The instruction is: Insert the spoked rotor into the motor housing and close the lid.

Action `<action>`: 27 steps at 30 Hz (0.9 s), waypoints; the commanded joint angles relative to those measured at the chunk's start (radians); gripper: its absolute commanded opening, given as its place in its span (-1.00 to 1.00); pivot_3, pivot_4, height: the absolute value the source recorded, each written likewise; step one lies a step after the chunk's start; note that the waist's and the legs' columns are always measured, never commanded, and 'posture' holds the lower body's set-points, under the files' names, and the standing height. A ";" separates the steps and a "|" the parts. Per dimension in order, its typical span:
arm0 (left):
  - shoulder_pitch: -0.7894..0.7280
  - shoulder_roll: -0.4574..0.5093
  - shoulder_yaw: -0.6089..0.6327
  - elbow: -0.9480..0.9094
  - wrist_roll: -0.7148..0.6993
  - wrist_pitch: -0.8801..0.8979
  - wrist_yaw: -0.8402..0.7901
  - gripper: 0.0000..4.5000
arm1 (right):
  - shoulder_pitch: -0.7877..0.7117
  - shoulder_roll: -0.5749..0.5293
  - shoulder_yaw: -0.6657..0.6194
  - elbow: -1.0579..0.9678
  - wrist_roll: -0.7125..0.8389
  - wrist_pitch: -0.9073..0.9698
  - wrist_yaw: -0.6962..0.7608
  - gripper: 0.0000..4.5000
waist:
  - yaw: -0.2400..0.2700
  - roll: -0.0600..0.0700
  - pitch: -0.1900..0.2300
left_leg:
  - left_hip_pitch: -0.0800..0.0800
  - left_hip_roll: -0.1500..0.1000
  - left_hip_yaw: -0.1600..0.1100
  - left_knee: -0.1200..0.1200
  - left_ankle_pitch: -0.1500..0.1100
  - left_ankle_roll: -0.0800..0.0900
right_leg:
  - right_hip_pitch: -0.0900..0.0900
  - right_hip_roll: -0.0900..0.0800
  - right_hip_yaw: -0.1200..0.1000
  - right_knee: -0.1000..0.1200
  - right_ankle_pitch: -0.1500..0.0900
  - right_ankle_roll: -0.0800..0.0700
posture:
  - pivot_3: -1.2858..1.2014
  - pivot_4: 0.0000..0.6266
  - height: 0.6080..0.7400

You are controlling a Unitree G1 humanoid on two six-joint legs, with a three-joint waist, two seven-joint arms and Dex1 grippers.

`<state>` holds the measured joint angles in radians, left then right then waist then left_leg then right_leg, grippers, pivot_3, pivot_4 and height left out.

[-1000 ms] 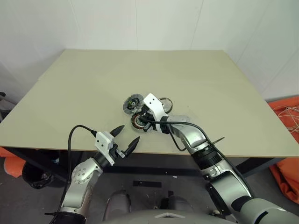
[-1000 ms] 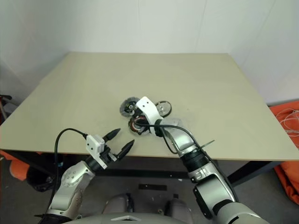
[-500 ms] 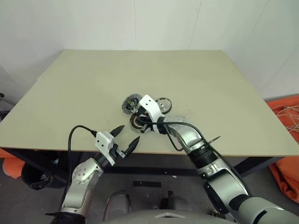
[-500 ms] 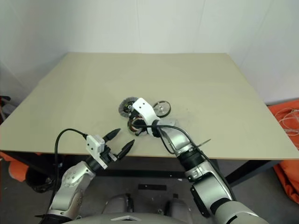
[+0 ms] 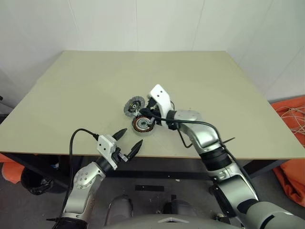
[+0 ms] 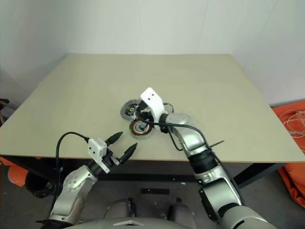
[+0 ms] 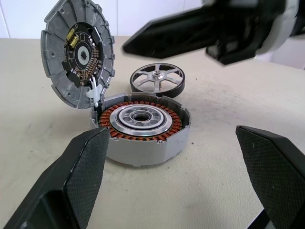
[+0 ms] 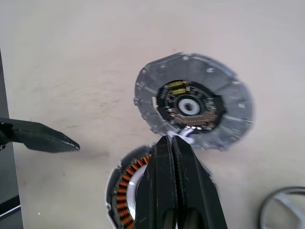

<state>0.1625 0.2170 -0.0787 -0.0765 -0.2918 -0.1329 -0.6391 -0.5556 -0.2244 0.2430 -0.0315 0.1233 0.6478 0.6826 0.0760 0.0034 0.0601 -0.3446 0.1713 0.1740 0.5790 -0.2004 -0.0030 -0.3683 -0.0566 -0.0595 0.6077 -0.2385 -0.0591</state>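
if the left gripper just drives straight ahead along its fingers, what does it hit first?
Most likely the motor housing: it sits on the table centred between the open left gripper fingers. The raised lid and spoked rotor lie behind it. Depth is a judgement.

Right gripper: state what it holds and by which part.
Nothing. The right gripper, jaws shut on themselves, hangs above the copper-wound round motor housing and the propped-open grey ribbed lid.

worktop (image 5: 86, 90) beige | motor housing (image 7: 142, 131) near front edge, lid (image 7: 78, 51) hinged up beside | spoked rotor (image 7: 157, 80) flat just behind
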 commanded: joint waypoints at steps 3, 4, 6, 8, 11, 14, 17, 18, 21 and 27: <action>-0.016 0.004 0.000 -0.039 -0.013 -0.001 -0.007 1.00 | 0.027 -0.076 -0.093 -0.089 0.024 0.063 -0.040 -0.99 | 0.000 0.000 0.000 | 0.001 0.000 0.000 0.000 0.000 0.000 | 0.001 0.000 0.000 0.000 0.000 0.001 | 0.03 -1.00 1.00; -0.016 0.004 0.001 -0.040 -0.014 0.000 -0.007 1.00 | 0.029 -0.084 -0.113 -0.079 0.025 0.071 -0.057 -0.99 | 0.000 0.000 0.000 | 0.001 0.000 0.000 0.000 0.000 0.000 | 0.001 0.000 0.000 0.000 -0.002 0.003 | 0.03 -1.00 1.00; -0.015 0.004 0.001 -0.041 -0.016 0.003 -0.007 1.00 | 0.030 -0.092 -0.145 -0.063 0.038 0.084 -0.075 -0.99 | -0.001 0.000 0.000 | 0.001 0.000 0.000 0.000 0.000 0.000 | 0.001 0.000 0.000 0.000 -0.003 0.006 | 0.03 -1.00 1.00; -0.013 0.004 0.002 -0.044 -0.017 0.006 -0.006 1.00 | 0.027 -0.096 -0.165 -0.052 0.047 0.093 -0.084 -0.82 | -0.002 0.000 0.000 | 0.002 0.000 0.000 0.000 0.000 0.000 | 0.001 0.000 0.000 0.001 -0.003 0.005 | 0.03 -1.00 1.00; -0.009 0.003 0.002 -0.049 -0.016 0.011 -0.003 1.00 | 0.015 -0.083 -0.195 -0.028 0.057 0.115 -0.119 -0.46 | -0.002 0.000 0.000 | 0.001 0.000 0.000 0.000 0.000 0.000 | 0.001 0.000 0.000 0.001 0.000 0.001 | 0.03 -1.00 1.00; -0.008 0.004 0.004 -0.054 -0.017 0.015 -0.001 1.00 | -0.004 -0.048 -0.233 0.010 0.062 0.161 -0.194 -0.01 | -0.003 0.000 0.000 | 0.001 0.000 0.000 0.000 0.000 0.000 | 0.000 0.000 0.000 0.000 0.000 0.000 | 0.03 -1.00 1.00; -0.007 0.004 0.006 -0.056 -0.017 0.019 0.001 1.00 | -0.020 -0.014 -0.270 0.025 0.092 0.246 -0.230 0.11 | -0.004 0.000 0.000 | 0.001 0.000 0.000 0.000 0.000 0.000 | 0.000 0.000 0.000 0.000 0.000 0.000 | 0.03 -1.00 1.00; -0.008 0.004 0.006 -0.057 -0.017 0.020 0.001 1.00 | -0.025 -0.001 -0.284 0.027 0.106 0.278 -0.243 0.11 | -0.004 0.000 0.000 | 0.001 0.000 0.000 0.000 0.000 0.000 | 0.000 0.000 0.000 0.000 0.000 0.000 | 0.03 -1.00 1.00; -0.008 0.004 0.007 -0.056 -0.017 0.022 0.001 1.00 | -0.045 0.028 -0.321 0.040 0.127 0.352 -0.285 0.11 | -0.004 0.000 0.000 | 0.001 0.000 0.000 0.000 0.000 0.000 | 0.000 0.000 0.000 0.000 0.000 0.000 | 0.03 -1.00 1.00; -0.012 0.001 0.009 -0.048 -0.020 0.022 0.000 1.00 | -0.122 0.098 -0.477 0.133 0.181 0.534 -0.408 0.11 | -0.004 0.000 0.000 | 0.001 0.000 0.000 0.000 0.002 -0.003 | 0.000 0.000 0.000 0.001 0.000 0.000 | 0.03 -1.00 1.00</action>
<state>0.1617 0.2172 -0.0763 -0.0916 -0.2968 -0.1063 -0.6385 -0.6433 -0.1312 -0.2023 0.1088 0.2775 1.1539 0.2971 0.0721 0.0037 0.0600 -0.3438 0.1713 0.1742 0.5794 -0.1985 -0.0062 -0.3682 -0.0566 -0.0595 0.6083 -0.2385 -0.0592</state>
